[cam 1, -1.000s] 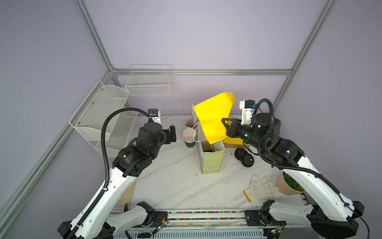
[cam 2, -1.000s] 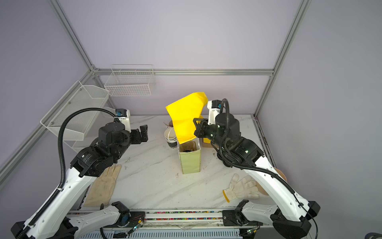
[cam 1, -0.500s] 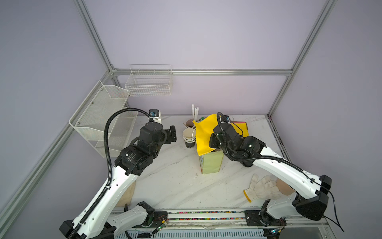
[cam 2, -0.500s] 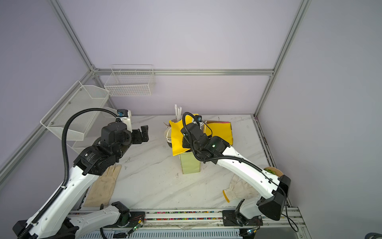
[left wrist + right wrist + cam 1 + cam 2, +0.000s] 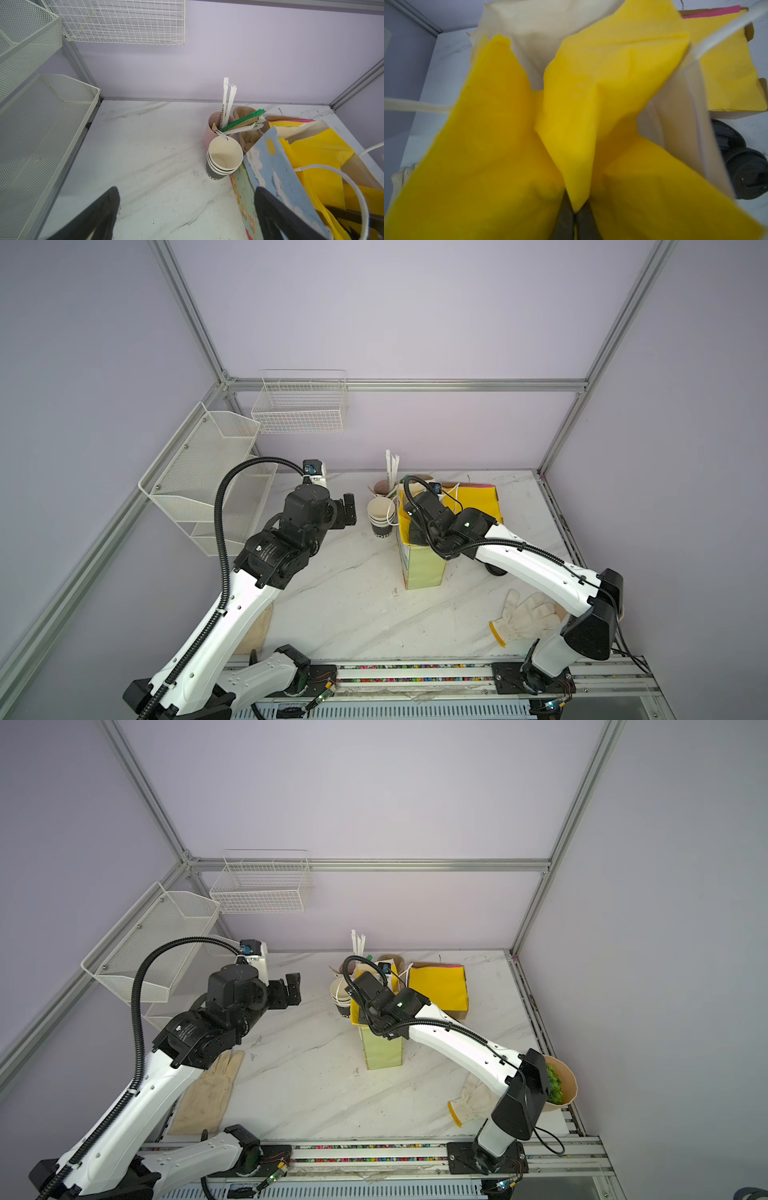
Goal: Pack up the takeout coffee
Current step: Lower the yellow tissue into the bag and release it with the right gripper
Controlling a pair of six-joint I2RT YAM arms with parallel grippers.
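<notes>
Yellow tissue [image 5: 571, 124] pinched by right tool [image 5: 576, 216]; coffee hidden.

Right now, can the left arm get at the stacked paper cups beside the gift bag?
Probably yes: the open left gripper faces the stacked paper cups across bare marble table, nothing between; the gift bag stands close beside them.

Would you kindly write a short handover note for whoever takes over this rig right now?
Left claw: open, empty, hovering left of the stacked cups, not touching them.
Right claw: shut on yellow tissue, reaching down inside the paper bag.
Takeout coffee: not visible in any view; possibly hidden under the tissue.
Done: tissue sits in the bag mouth.
Left: confirm the coffee is inside, release the tissue, withdraw.
</notes>
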